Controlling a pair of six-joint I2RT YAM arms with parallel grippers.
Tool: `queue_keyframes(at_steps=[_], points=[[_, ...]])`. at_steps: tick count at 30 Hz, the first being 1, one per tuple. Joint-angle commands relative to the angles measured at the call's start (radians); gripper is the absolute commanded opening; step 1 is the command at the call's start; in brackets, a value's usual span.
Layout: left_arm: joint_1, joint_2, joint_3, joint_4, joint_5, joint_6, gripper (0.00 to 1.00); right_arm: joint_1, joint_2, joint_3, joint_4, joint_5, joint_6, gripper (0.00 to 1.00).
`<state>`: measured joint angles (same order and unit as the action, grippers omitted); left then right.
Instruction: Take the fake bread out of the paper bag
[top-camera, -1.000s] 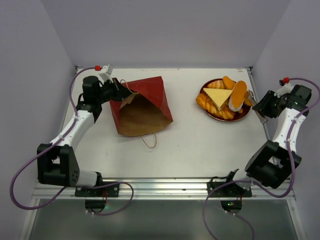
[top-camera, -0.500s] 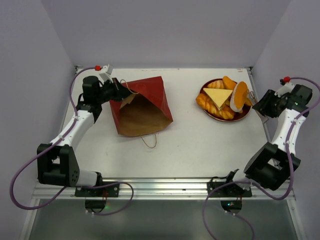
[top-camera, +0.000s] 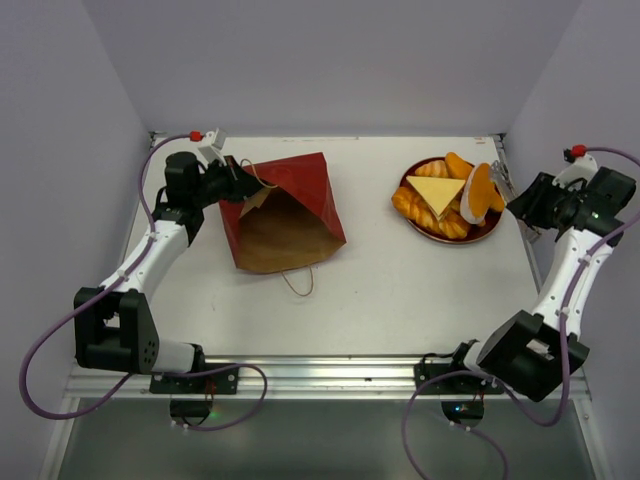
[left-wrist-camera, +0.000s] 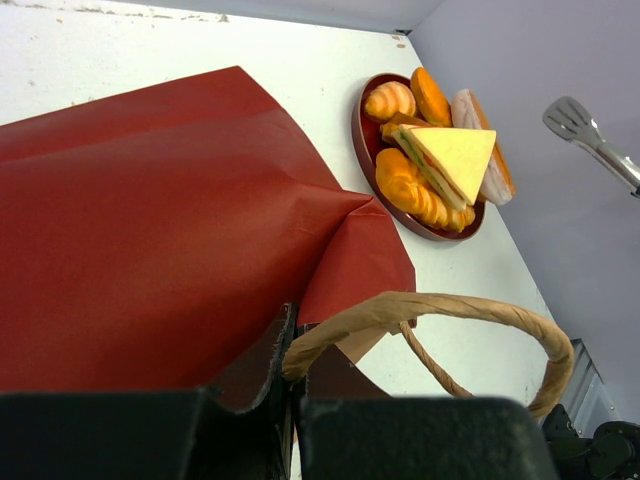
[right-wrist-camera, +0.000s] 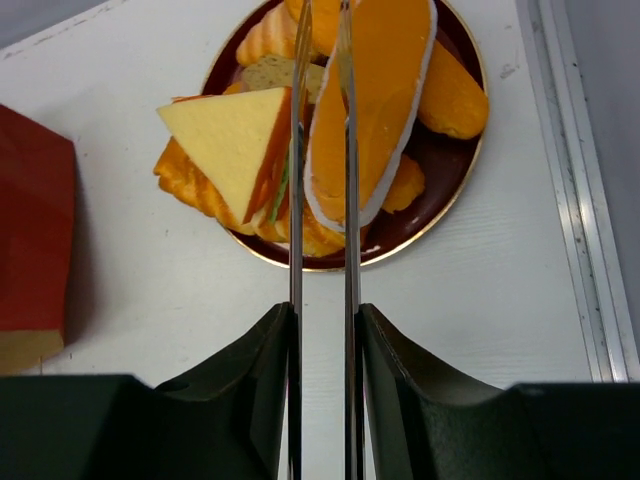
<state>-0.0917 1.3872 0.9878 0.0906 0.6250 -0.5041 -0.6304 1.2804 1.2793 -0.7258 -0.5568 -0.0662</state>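
Note:
The red paper bag (top-camera: 285, 215) lies on its side at the back left, its brown inside facing the near edge; I see no bread in it. My left gripper (top-camera: 228, 185) is shut on the bag's rim beside a looped handle (left-wrist-camera: 430, 310). The fake bread (top-camera: 437, 193), croissants, loaves and a yellow triangular slice (right-wrist-camera: 225, 130), is piled on the dark-red plate (top-camera: 480, 235). My right gripper (top-camera: 532, 203) is shut on metal tongs (right-wrist-camera: 298, 200), held above and right of the plate. The tongs' arms are slightly apart and hold nothing.
A second bag handle (top-camera: 297, 282) lies loose on the table in front of the bag. The table's right rail (right-wrist-camera: 575, 200) runs close beside the plate. White walls enclose the table on three sides.
My right arm has lifted, with the tongs still at the plate's right edge. The orange loaf slice at the plate's right side has tipped more upright. The left arm has not moved.

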Motion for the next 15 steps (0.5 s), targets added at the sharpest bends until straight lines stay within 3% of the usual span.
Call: queue_keyframes(at_steps=[1,6,10,15], points=[[0.010,-0.031,0.008,0.021,0.016,0.003,0.00,0.009,-0.064,0.020,0.009,-0.176,-0.043,0.35],[0.010,-0.040,0.020,-0.002,0.013,0.003,0.00,0.150,-0.127,0.011,-0.032,-0.227,-0.145,0.35],[0.010,-0.053,0.046,-0.041,0.004,0.003,0.00,0.427,-0.170,-0.026,0.002,-0.105,-0.184,0.35],[0.014,-0.057,0.098,-0.129,-0.016,0.007,0.00,0.616,-0.132,-0.101,0.069,0.017,-0.240,0.34]])
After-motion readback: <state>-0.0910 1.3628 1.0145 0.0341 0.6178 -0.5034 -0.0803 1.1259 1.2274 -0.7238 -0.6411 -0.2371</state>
